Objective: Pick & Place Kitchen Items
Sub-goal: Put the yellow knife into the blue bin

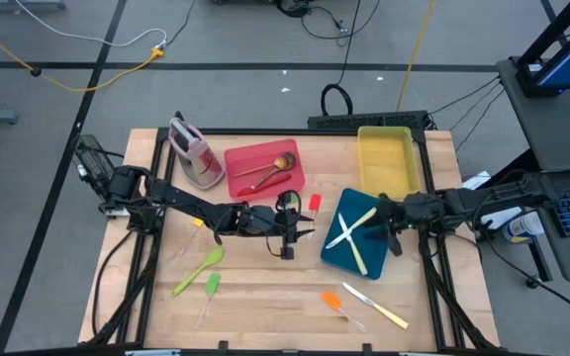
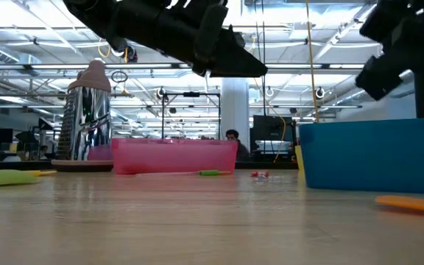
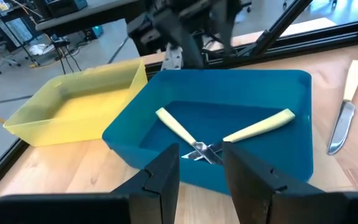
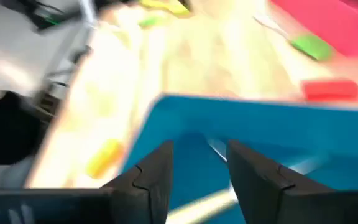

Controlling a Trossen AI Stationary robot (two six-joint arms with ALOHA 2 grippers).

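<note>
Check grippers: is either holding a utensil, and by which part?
Neither. Left gripper and right gripper both show open, empty fingers near the blue tray with two knives.

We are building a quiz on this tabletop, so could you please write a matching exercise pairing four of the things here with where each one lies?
Things:
1. wooden spoon
2. crossed knives
3. green spoon
4. left gripper

Places:
A. in the blue tray
B. on the bare table, near the left front
C. in the red tray
D. between the red and blue trays, above the table

Pairs: 1-C, 2-A, 3-B, 4-D
</note>
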